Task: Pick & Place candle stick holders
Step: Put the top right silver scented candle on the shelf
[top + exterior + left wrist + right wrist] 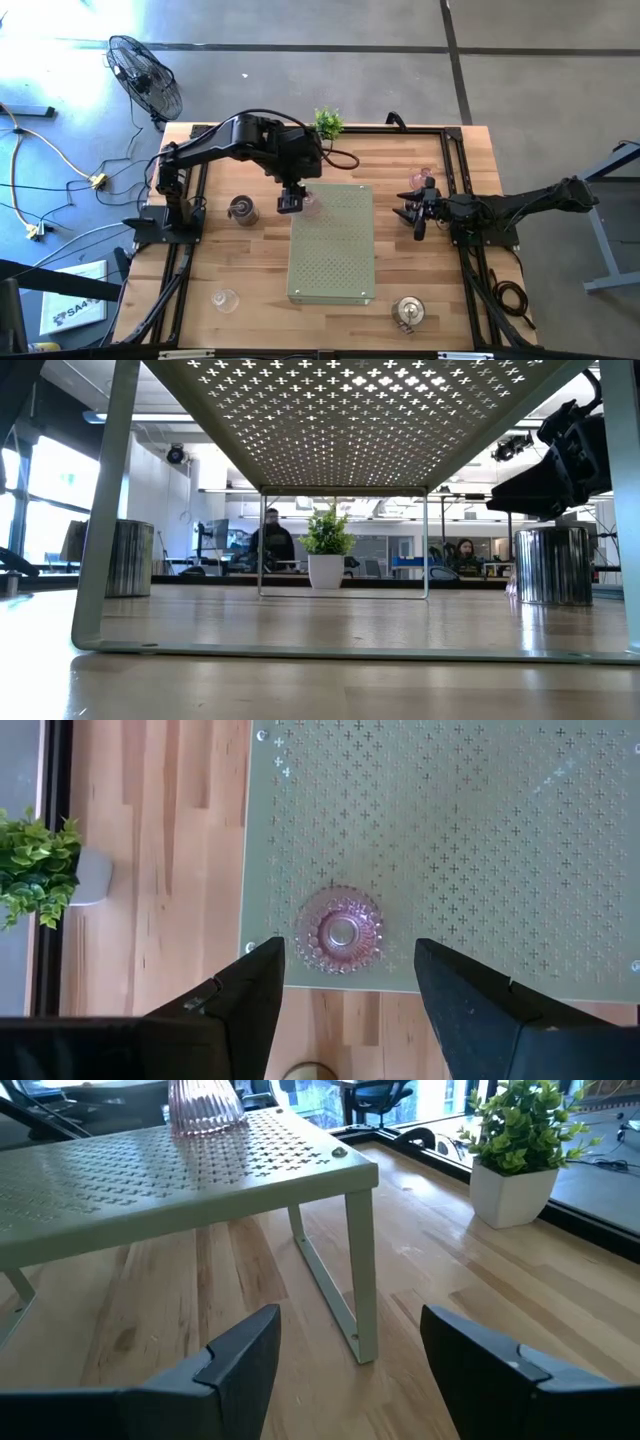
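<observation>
A pink glass candle stick holder (pixel 340 932) stands on its base near the far left corner of a pale green perforated shelf (pixel 332 250). It also shows in the right wrist view as the pink holder (pixel 205 1105). My left gripper (pixel 350 980) hangs open above it, with a finger on either side and clear of it. In the high view the left gripper (pixel 290 200) sits at the shelf's left edge. My right gripper (pixel 415 215) waits open at the table's right, low over the wood. Beside it stands another pink holder (pixel 420 180).
A silvery holder (pixel 242 210) stands left of the shelf, a clear glass one (pixel 224 298) near the front left, and a second silvery one (pixel 408 312) at the front right. A potted plant (pixel 327 123) is at the far edge. People sit beyond the table.
</observation>
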Available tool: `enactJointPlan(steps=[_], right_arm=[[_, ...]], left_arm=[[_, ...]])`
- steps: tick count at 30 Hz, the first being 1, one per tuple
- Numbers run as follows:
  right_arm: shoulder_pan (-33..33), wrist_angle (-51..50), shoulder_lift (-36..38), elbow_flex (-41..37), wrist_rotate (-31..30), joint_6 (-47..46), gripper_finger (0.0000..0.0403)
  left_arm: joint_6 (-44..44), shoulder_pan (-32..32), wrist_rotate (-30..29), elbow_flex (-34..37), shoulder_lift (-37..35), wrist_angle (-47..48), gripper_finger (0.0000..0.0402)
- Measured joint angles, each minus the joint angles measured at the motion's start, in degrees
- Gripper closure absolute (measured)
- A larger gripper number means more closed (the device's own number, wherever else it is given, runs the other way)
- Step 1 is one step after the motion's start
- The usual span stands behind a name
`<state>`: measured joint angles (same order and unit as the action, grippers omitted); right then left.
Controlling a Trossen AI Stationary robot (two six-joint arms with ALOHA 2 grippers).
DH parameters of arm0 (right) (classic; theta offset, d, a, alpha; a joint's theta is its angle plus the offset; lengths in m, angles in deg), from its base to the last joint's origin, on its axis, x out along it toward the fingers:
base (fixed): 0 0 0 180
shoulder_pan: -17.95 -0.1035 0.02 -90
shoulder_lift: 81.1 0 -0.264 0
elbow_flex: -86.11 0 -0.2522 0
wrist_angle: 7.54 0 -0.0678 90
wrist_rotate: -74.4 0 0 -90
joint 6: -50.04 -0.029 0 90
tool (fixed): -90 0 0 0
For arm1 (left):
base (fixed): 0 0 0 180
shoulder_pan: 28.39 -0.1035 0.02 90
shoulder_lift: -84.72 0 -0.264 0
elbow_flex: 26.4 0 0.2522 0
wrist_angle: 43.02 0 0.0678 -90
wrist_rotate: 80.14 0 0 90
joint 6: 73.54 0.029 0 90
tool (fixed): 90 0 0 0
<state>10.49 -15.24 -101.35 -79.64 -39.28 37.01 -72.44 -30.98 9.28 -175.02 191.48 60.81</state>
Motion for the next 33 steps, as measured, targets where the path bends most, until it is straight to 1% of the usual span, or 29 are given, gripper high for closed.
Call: enactJointPlan(steps=[6, 11, 16, 22, 33], right_arm=[[-0.02, 0.63, 0.00, -0.01, 0.17, 0.51, 0.0167], [-0.03, 2.15, 0.00, 0.00, 3.48, 2.53, 0.0166], [-0.01, 2.40, 0.00, 0.00, 1.94, 2.90, 0.0154], [0.00, 2.38, 0.00, 0.00, 0.08, 2.89, 0.0112], [0.00, 2.38, 0.00, -0.01, 0.35, 2.32, 0.0024]], left_arm=[[0.14, 0.00, 0.00, 0.00, 0.09, -0.02, 0.0181], [0.15, 0.00, 0.00, 0.00, 0.09, -0.02, 0.0181], [0.15, 0.00, 0.00, 0.00, 0.09, -0.04, 0.0181], [0.15, 0.00, 0.00, 0.00, 0.09, -0.04, 0.0181], [0.15, 0.00, -0.02, 0.00, 0.11, -0.04, 0.0181]])
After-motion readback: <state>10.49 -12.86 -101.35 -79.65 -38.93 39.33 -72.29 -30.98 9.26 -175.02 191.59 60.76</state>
